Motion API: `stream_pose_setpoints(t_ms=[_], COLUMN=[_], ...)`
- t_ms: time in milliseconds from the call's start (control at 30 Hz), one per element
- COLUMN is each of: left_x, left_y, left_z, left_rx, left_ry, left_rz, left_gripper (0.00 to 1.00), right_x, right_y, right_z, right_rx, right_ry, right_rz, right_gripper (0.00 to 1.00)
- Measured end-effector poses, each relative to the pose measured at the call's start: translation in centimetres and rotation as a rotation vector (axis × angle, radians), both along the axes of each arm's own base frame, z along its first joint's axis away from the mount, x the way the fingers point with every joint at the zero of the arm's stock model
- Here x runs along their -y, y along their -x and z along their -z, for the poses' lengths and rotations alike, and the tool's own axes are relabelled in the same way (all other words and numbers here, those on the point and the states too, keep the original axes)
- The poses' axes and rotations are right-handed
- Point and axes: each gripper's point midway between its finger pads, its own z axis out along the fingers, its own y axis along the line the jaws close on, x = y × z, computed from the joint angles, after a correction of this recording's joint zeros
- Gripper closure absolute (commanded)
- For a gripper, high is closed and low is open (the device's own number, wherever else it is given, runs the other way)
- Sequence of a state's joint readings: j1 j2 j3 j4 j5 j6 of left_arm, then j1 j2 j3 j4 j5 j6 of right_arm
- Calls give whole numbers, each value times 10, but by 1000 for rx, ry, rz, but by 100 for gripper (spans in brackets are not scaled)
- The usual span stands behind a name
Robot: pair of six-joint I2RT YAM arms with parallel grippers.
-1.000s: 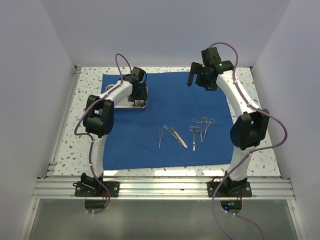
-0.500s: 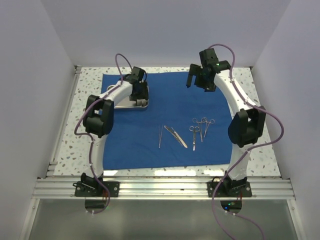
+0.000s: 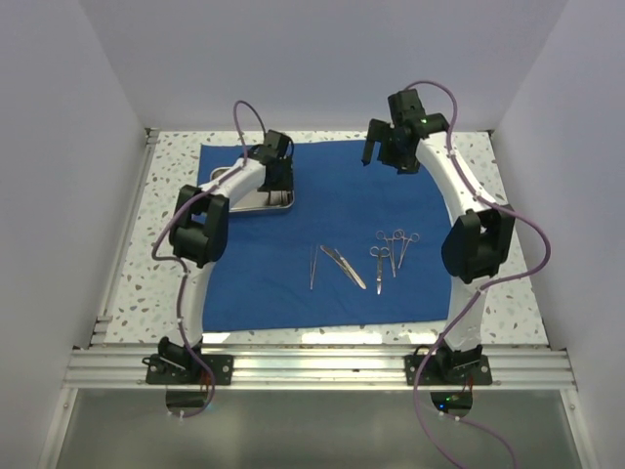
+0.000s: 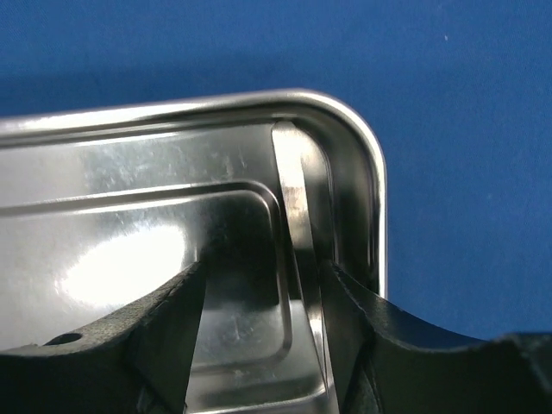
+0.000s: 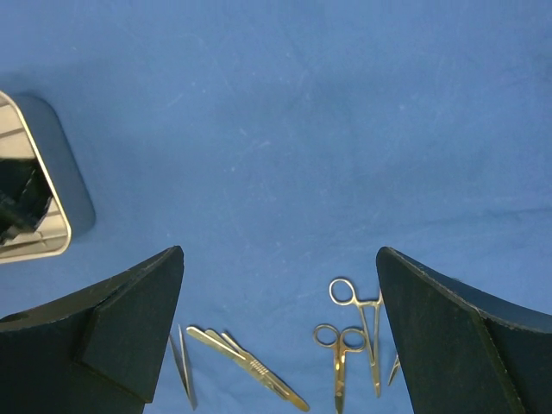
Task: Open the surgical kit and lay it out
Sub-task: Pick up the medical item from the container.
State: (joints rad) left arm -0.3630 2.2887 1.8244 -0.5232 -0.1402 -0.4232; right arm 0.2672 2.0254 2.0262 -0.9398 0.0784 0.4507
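The royal-blue cloth (image 3: 342, 200) lies spread flat on the table. The steel tray (image 3: 234, 178) rests on its far left part and holds a steel instrument at its right end. My left gripper (image 3: 278, 188) is down at the tray's right end, open. In the left wrist view its jaws (image 4: 263, 289) straddle the instrument, with both fingers inside the tray. Tweezers (image 3: 312, 266), a flat handle (image 3: 342, 266), scissors (image 3: 378, 266) and forceps (image 3: 398, 244) lie in a row on the cloth. My right gripper (image 3: 383, 156) hangs open high above the cloth's far right.
A speckled tabletop (image 3: 508, 186) surrounds the cloth, with white walls on three sides. An aluminium rail (image 3: 312, 366) at the near edge carries both arm bases. In the right wrist view the tray (image 5: 34, 216) shows at the left and the instruments (image 5: 338, 354) low between the fingers.
The left arm has swung a little to the right, so more of the tray's left side shows. The right gripper has drifted slightly back and left. The instruments have not moved.
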Motion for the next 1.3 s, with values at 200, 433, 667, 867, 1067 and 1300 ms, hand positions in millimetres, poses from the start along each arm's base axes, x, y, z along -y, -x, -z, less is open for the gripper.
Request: stream_pose_setpoints(t_ms=[200,433,667,867,1067,1300], left_x=[-2,-9,-27,-37,-34,-33], left_y=[-17,-17,-11,-1,-1,-2], left_z=[4,5,4,4,4,1], left_rx=[36,38,2,-28,-36,-34], left_ry=[-87,-120,-96,-74,-51,-45], left_rz=[-14,-41,-104,-121,-111,-108], left_gripper=[41,45,53,83,100,100], right_x=[-1,-4,-6,-7,-7,-7], right_y=[-5,-14,-14,-15,-15,-15], right_z=[-8,0,-4,-7,-7,-7], right_rx=[12,-3,-2,6,6,6], right_ry=[-2,1,-8,-13,-13,-13], right_rz=[-3,-7,-14,-16,-16,-16], right_gripper=[2,2,3,3,3,3])
